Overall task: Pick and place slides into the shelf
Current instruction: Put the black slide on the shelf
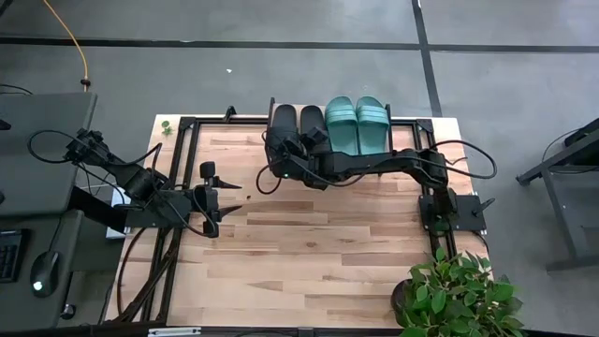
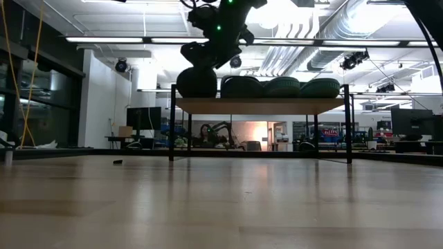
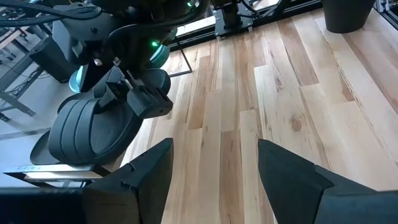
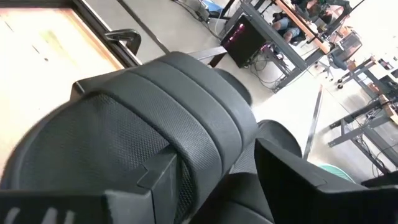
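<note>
Two black slides (image 1: 284, 124) (image 1: 312, 124) and two teal slides (image 1: 341, 124) (image 1: 372, 124) lie side by side on the shelf (image 2: 259, 105) at the table's far edge, soles down. My right gripper (image 1: 281, 157) (image 4: 214, 152) is open just over the leftmost black slide (image 4: 155, 112) (image 3: 93, 127). Its fingers stand on either side of the near end of that slide's ribbed strap. My left gripper (image 1: 211, 194) (image 3: 214, 146) waits open over the table's left part with nothing between its fingers. My right gripper comes at the leftmost black slide's strap (image 4: 186, 124) slanting down from the table's right side. The slide lies on the shelf. Whether either finger touches the strap I cannot tell.
A potted plant (image 1: 459, 295) stands at the table's near right corner. Bare wooden tabletop (image 1: 318, 239) lies between the arms and the near edge. A small dark thing (image 2: 118, 162) lies on the table. A desk with a mouse (image 1: 39, 285) stands off the left edge.
</note>
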`<state>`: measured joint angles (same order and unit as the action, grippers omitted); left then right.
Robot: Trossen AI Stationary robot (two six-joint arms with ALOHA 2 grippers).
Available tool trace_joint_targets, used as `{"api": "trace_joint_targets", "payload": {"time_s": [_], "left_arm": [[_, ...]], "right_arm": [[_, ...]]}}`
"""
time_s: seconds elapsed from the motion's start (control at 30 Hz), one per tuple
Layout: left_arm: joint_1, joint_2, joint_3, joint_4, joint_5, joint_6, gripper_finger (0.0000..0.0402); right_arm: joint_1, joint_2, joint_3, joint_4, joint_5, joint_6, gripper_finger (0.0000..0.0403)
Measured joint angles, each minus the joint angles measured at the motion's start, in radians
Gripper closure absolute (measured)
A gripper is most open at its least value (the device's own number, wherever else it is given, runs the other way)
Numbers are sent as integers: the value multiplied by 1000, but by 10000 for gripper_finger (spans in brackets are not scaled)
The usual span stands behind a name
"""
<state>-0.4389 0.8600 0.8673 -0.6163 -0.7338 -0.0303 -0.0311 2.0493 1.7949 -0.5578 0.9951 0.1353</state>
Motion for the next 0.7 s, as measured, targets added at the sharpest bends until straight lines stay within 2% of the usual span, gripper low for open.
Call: {"api": "trace_joint_targets", "payload": {"time_s": [0.17, 0.4, 0.7], "left_arm": [[0, 0, 0, 0, 0, 0, 186], [0, 0, 0, 0, 0, -1, 185], [0, 0, 0, 0, 0, -1, 185]], "right_arm": [[0, 0, 6, -71, -13, 49, 214], [-21, -1, 7, -131, -117, 92, 214], [-28, -3, 7, -137, -135, 88, 214]]}}
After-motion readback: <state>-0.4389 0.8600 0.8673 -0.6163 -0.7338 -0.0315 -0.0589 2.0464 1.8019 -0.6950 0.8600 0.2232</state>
